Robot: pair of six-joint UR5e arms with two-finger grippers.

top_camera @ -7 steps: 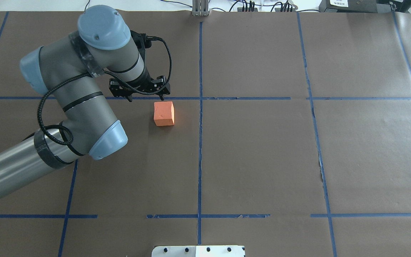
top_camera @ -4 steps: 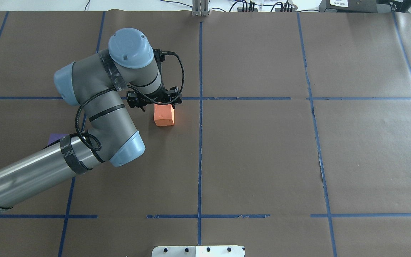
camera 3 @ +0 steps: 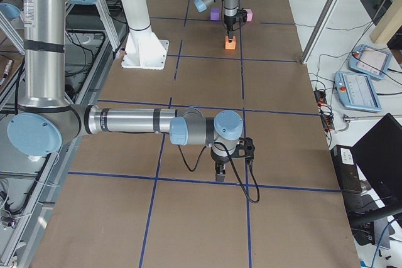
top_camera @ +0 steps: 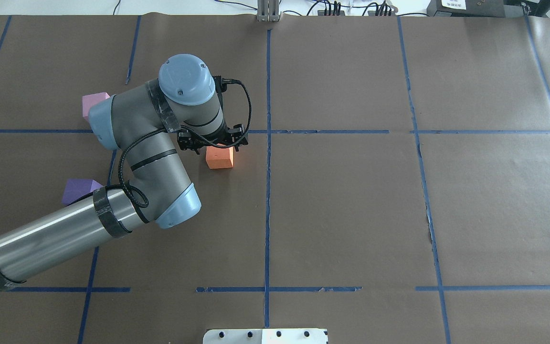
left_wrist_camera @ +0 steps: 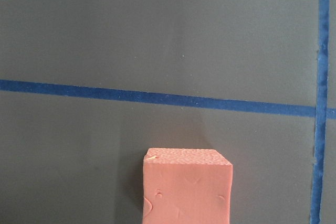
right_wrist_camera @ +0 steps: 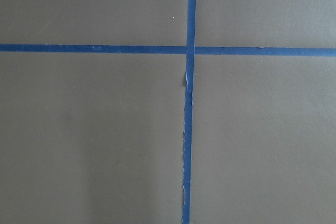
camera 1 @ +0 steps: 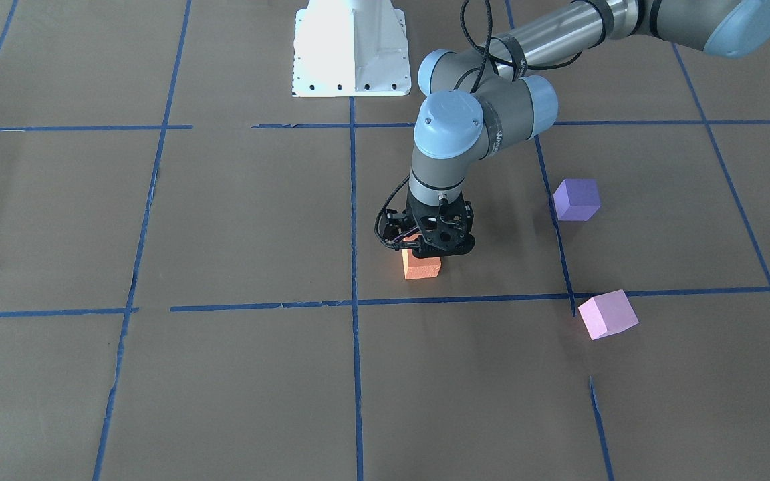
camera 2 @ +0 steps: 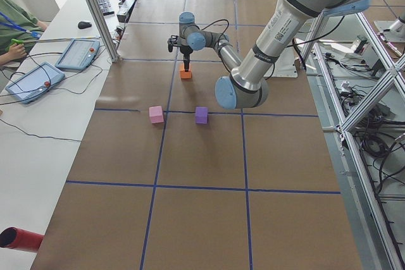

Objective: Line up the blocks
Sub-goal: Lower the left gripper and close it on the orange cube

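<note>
The orange block (top_camera: 219, 158) sits near the table's middle; it also shows in the front view (camera 1: 422, 268) and at the bottom of the left wrist view (left_wrist_camera: 187, 187). My left gripper (top_camera: 214, 145) hangs right over it, jaws spread, its lower end at the block's top (camera 1: 425, 252). The violet-purple block (camera 1: 576, 199) and the pale pink block (camera 1: 607, 314) lie apart on the robot's left side, both partly hidden by the arm in the overhead view. My right gripper (camera 3: 219, 174) shows only in the right side view, low over bare paper; it is empty, but I cannot tell whether it is open or closed.
Brown paper with a blue tape grid (top_camera: 268, 191) covers the table. The white robot base (camera 1: 350, 50) stands at the robot's edge. Tablets (camera 2: 79, 55) and an operator's arm lie beyond the far edge.
My left arm has swung right and toward the orange block; the gripper now stands over it. The pink and purple blocks have come out from under the arm.
</note>
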